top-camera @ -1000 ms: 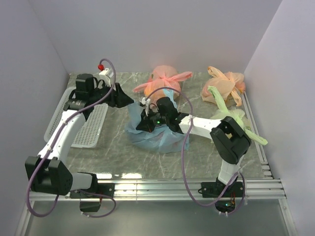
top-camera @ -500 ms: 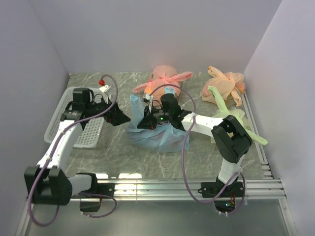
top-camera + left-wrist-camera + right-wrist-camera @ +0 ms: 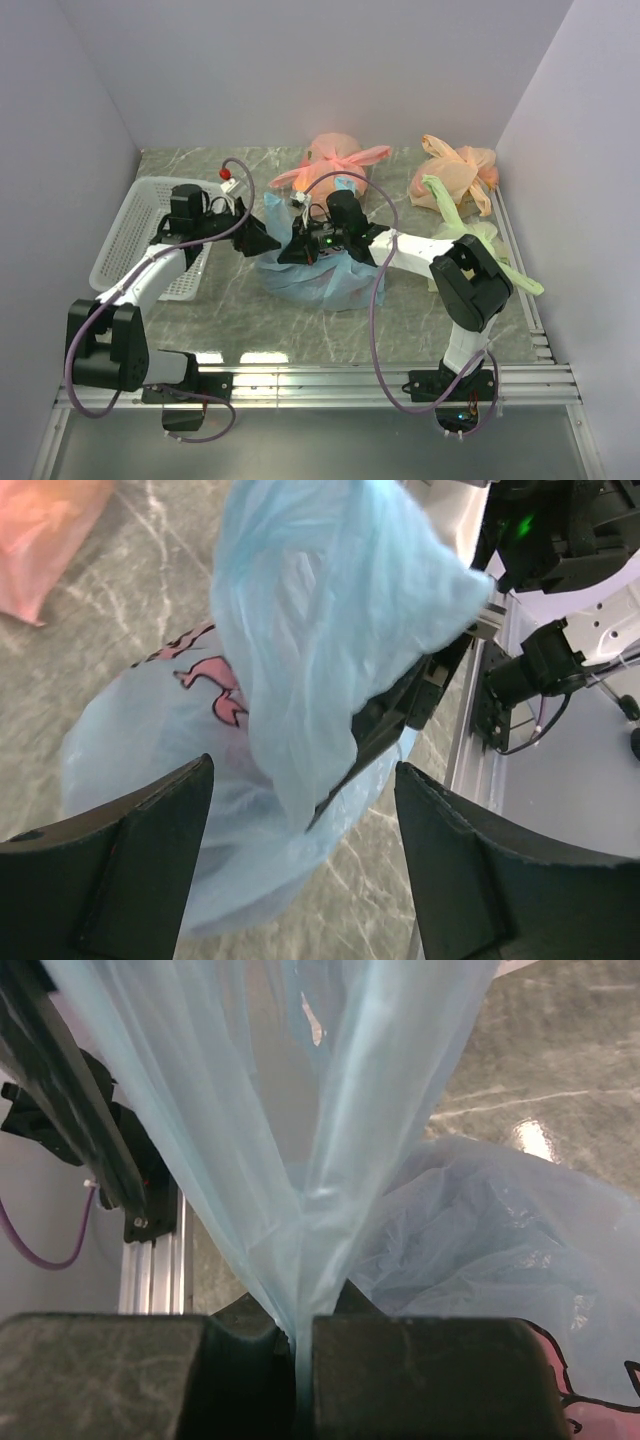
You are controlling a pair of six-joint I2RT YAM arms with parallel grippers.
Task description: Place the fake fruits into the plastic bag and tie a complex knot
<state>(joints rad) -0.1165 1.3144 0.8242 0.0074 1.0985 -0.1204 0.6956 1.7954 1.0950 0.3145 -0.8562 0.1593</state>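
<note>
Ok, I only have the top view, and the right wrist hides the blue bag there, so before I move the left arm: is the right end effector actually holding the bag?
Observer: Yes. In the right wrist view the right end effector is shut on a gathered strip of the blue bag, which fans out from the pinch.
Operator: And the left one?
Observer: The left end effector is open; the raised film hangs ahead of its gap, not pinched.
Operator: Any marking on the side facing the left arm?
Observer: A pink print, on the bag's lower bulge.
</note>
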